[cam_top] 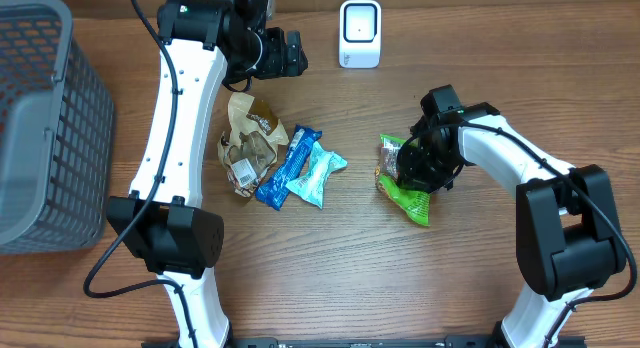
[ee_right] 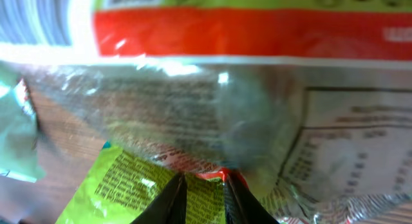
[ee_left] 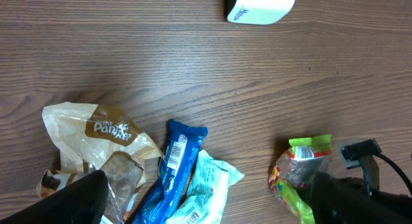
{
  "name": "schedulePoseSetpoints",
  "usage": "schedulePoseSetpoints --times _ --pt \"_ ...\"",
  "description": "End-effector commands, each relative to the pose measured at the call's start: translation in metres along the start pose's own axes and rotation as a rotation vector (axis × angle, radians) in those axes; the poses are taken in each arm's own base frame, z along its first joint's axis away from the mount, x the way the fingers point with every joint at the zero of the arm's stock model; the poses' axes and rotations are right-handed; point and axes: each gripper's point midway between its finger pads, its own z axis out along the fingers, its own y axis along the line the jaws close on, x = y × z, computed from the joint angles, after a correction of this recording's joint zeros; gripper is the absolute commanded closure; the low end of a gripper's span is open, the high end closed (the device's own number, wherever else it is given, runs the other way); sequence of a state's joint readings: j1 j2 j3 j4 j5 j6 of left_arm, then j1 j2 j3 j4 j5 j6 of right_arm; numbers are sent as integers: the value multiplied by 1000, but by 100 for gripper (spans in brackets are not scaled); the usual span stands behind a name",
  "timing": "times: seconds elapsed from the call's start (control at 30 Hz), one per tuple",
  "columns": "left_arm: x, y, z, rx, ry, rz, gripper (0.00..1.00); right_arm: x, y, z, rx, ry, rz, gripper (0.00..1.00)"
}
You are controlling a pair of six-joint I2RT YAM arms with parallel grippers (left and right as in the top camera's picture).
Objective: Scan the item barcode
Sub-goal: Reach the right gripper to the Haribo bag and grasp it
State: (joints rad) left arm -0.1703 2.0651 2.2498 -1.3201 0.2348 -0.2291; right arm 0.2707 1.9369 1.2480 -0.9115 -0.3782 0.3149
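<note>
Right hand (cam_top: pixel 416 170): lowered onto the green snack bag (cam_top: pixel 410 203), which lies flat on the surface (cam_top: pixel 400 288) right of centre. In the right wrist view the hand (ee_right: pixel 201 179) shows its two fingers (ee_right: pixel 168 199) close together with only a narrow gap between the tips. The tips sit at the wrapper, at a red seam where the green print meets the clear, crinkled film. Green print shows through the gap. It cannot be told whether the tips are pinching the film or merely resting against it.

Left hand (cam_top: pixel 293 53): raised at the far side of the surface, left of the scanner (cam_top: pixel 360 33). Its fingers (ee_left: pixel 77 197) stand wide apart at the lower corners of the left wrist view. Nothing lies between them; the hand is open, holding nothing and touching nothing.

Task item: the green snack bag (ee_left: pixel 308 148) is on the surface, nearer than the scanner (ee_left: pixel 261 6) and well apart from it.

Other items: a brown bag (cam_top: pixel 250 138), a blue bar (cam_top: pixel 290 166) and a pale teal packet (cam_top: pixel 320 174) lie clustered left of centre, touching one another. A grey basket (cam_top: pixel 40 118) stands at the left edge.
</note>
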Motion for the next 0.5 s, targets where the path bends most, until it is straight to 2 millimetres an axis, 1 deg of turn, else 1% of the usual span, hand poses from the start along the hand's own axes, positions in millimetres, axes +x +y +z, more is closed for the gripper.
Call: schedulePoseSetpoints --times 0.0,0.03,0.1,0.17,0.2,0.23,0.27,0.3,0.37,0.4,0.47 --pt "4 2 14 -13 30 23 8 10 18 -11 -75 37 -40 76" --pt "4 3 16 -14 36 22 8 8 22 -18 -80 26 -46 75" --pt "5 4 20 -16 47 19 7 -1 40 -57 -98 -59 -83 71" --pt "7 5 23 -18 56 17 5 -6 49 -91 -83 -142 -101 66" --pt "7 5 23 -18 57 17 5 -7 51 -112 -72 -193 -103 57" --pt "7 5 24 -18 57 17 5 -8 51 -132 -63 -244 -83 44" --pt "6 5 24 -18 55 17 5 -6 47 -143 -59 -270 -53 31" --pt "6 5 24 -17 54 18 5 -4 42 -147 -54 -272 -30 29" --pt "5 5 24 -16 49 19 5 3 33 -147 -45 -239 7 28" --pt "4 4 24 -16 46 19 5 6 28 -142 -39 -214 24 28" --pt "2 4 25 -14 37 21 5 17 19 -120 -52 -150 48 25"
